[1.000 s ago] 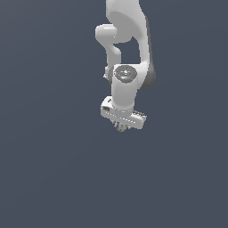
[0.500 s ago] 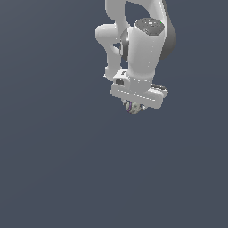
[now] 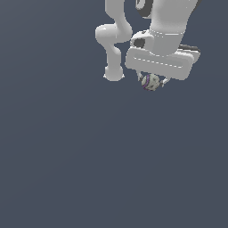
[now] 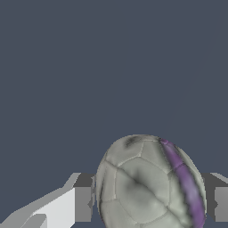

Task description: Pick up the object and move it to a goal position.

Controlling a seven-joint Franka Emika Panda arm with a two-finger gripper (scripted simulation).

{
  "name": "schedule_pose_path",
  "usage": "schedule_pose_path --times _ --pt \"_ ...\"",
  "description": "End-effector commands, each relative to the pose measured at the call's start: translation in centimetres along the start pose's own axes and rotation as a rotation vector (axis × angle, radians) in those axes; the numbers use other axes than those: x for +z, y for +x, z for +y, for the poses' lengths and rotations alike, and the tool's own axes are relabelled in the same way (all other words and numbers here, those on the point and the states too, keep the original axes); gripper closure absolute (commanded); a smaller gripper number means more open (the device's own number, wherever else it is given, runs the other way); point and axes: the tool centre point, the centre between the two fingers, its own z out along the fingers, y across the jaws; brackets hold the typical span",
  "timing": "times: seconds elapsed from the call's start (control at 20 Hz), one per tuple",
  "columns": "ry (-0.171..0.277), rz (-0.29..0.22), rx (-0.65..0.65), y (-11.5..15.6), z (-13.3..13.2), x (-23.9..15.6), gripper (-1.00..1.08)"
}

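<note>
1. One arm is all you have in view here — a white Franka arm (image 3: 116, 42) reaching in from the upper edge of the exterior view, toward the exterior view's right.
2. Your gripper (image 3: 152, 83) hangs below the broad white hand housing, and its jaws are closed down on the ball (image 3: 151, 82), which sits between them.
3. In the wrist view you see the ball (image 4: 149, 182) close up: off-white and panelled, with a purple stripe curving down one side and a dark smudge near its upper edge.
4. One finger (image 4: 82, 202) presses against one side of the ball and the other finger (image 4: 213, 198) against the opposite side — both are touching it, with no gap that you can make out.
5. The ball is off the ground, held up in the air, high in the exterior view.
6. Behind and below everything you get only a plain dark blue-grey surface (image 3: 89, 169), and nothing in either view marks a goal spot.
</note>
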Motion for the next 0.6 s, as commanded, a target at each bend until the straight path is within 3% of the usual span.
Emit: schedule_pose_path --times 0.0,0.55 --pt "0.000 0.000 0.000 -1.0 -0.9 -2.8 1.08" --pt "0.002 -0.001 0.000 -4.0 -4.4 -12.2 1.08"
